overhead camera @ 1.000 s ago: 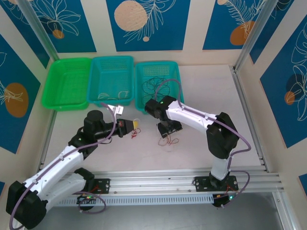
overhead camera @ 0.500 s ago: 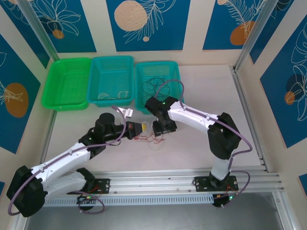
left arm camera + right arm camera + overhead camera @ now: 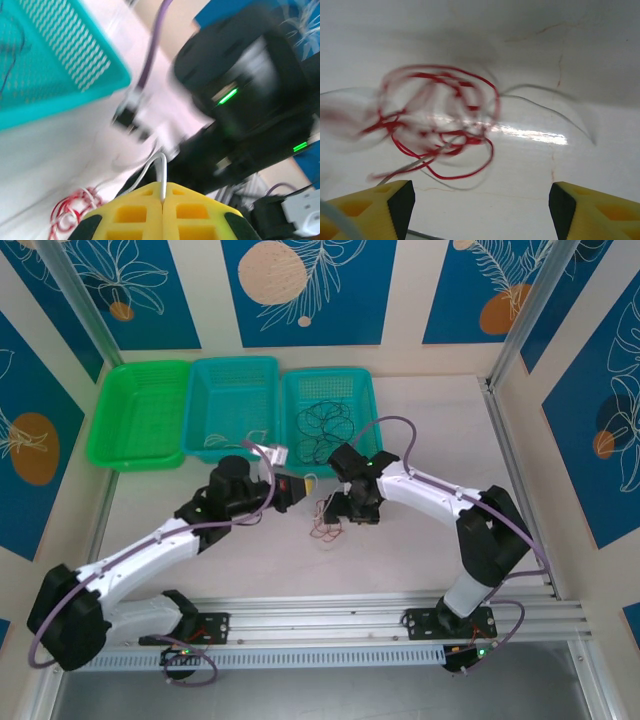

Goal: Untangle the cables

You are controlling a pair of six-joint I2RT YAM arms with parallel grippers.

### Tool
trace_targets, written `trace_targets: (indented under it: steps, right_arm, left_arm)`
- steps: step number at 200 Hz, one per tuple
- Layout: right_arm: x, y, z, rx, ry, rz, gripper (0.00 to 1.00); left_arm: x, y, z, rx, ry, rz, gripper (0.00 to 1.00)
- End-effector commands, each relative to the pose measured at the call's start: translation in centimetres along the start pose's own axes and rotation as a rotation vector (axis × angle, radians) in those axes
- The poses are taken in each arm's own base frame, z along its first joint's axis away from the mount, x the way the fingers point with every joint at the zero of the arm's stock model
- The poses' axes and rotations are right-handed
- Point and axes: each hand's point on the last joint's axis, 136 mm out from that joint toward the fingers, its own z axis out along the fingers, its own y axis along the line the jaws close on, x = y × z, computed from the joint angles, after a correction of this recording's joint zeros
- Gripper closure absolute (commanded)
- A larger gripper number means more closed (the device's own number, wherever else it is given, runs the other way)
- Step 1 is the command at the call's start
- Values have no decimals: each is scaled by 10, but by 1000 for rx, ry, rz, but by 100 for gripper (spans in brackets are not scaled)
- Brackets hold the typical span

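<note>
Baskets number three at the far edge of the white bench [image 3: 420, 540]: one green plastic basket [image 3: 145, 365] and two teal plastic baskets [image 3: 235, 362]. One thin red wire [image 3: 440, 120] lies looped on the bench just beyond the wide-open right gripper [image 3: 480, 200]. The left gripper [image 3: 163, 200] is clamped on one thin white wire [image 3: 161, 172]. Blue patterned walls [image 3: 310, 290] surround.

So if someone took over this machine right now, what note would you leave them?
Left gripper: shut, pinching the white cable.
Right gripper: open, just above the red cable on the table.
Done: the black cable lies in the right basket.
Left to do: red and white strands look tangled together between the grippers. Pull them apart and put each away.
</note>
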Motion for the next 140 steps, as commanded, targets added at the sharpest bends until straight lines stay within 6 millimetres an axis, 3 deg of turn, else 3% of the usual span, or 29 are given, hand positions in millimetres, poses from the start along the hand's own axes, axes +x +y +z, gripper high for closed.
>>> trace_targets:
  steps: [1, 18, 51, 71, 87, 115, 140]
  right_arm:
    - [0, 18, -6, -108, 7, 35, 27]
    - [-1, 22, -8, -124, 9, 36, 27]
    - [-1, 32, -9, -179, 19, 40, 27]
    - [-3, 32, -9, -171, 16, 42, 27]
    - [-1, 26, -9, -154, 21, 46, 27]
    - [6, 22, -15, -189, 17, 43, 27]
    - [8, 26, -31, -237, -62, -46, 26]
  left_arm:
    - [13, -2, 4, 3, 36, 30, 100]
    - [24, 8, 4, -23, 61, 46, 93]
    - [32, -4, 10, 77, 79, 44, 67]
    - [34, 12, 13, -2, 84, 39, 61]
    - [36, 30, 12, -99, 83, 42, 62]
    - [44, 57, 5, -225, 85, 26, 100]
    - [43, 56, 0, -219, 70, 17, 100]
